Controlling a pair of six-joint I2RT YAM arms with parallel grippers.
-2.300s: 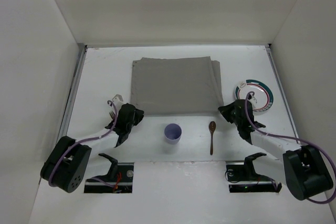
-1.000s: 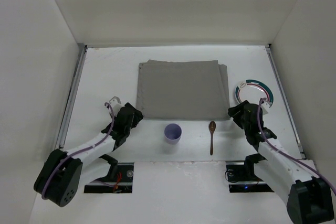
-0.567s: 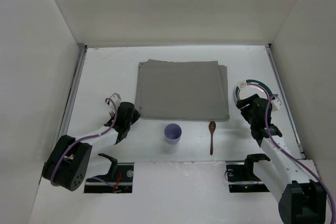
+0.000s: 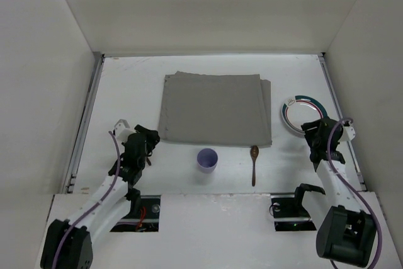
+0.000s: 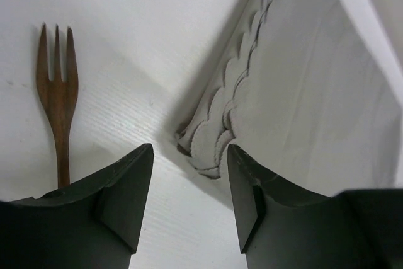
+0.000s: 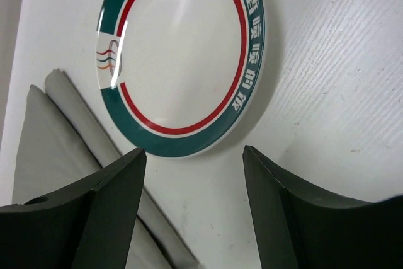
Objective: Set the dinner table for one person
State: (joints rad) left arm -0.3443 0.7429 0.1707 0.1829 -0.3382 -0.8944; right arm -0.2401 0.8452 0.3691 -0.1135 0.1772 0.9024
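The dinner table [image 4: 126,86] is a white top with a grey cloth mat [image 4: 217,116] spread at its middle. My left gripper [image 4: 146,138] is open just off the mat's near-left corner. In the left wrist view that scalloped corner [image 5: 208,146] lies just beyond the empty left gripper [image 5: 189,155], and a wooden fork [image 5: 58,102] lies to the left. My right gripper [image 4: 310,129] is open and empty at the near edge of the teal-rimmed plate [image 4: 304,115]. In the right wrist view the plate [image 6: 179,55] lies just beyond the right gripper [image 6: 194,155], with the mat's edge [image 6: 50,130] to its left.
A lilac cup [image 4: 208,159] stands upright near the mat's front edge. A wooden spoon [image 4: 254,164] lies to the right of the cup. Metal rails [image 4: 85,118] run along the table's side edges, and white walls enclose it.
The mat has shifted a little to the right and lies flat. My left gripper let go of the mat's corner and drew back. My right arm swung right to the plate.
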